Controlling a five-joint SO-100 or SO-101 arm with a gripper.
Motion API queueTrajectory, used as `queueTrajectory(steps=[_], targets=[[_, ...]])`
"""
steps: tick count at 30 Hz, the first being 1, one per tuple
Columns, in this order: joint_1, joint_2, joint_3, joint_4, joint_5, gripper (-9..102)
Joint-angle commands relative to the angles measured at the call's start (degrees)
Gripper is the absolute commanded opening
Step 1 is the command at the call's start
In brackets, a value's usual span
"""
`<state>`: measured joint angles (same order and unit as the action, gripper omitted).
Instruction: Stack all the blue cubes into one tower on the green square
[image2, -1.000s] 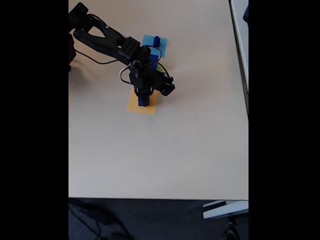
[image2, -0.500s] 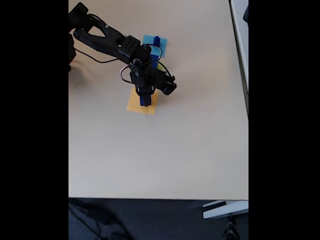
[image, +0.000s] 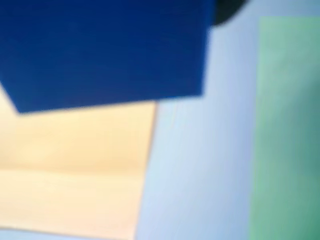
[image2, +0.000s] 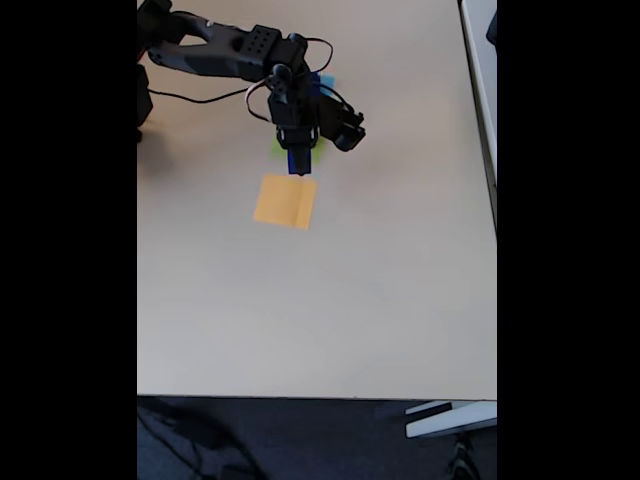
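Fingers (image2: 298, 165) clenched on blue cube (image: 105, 52), lifted off orange patch (image2: 285, 202), which was under them a second ago. Cube hangs between fingers, now beside green square (image2: 283, 148). Orange patch left bare. Carry underway; lowering onto the blue cube on green likely next.

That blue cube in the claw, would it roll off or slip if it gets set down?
Probably not roll: the cube shows flat faces and straight edges. It looks solid and stiff, keeping its shape in the claw. Its plain, smooth-looking face might slide a little.
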<state>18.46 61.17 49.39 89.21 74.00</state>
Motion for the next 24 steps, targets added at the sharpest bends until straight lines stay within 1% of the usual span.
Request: queueTrajectory(steps=[1,6,13,24], targets=[[-3.25,5.98,-4.22,1.23,4.48,13],[-7.38,6.77,-3.34,1.32,11.43,13],[-10.9,7.82,-1.58,1.23,18.54,14],[-13.36,7.29,0.44,0.79,24.08,14]])
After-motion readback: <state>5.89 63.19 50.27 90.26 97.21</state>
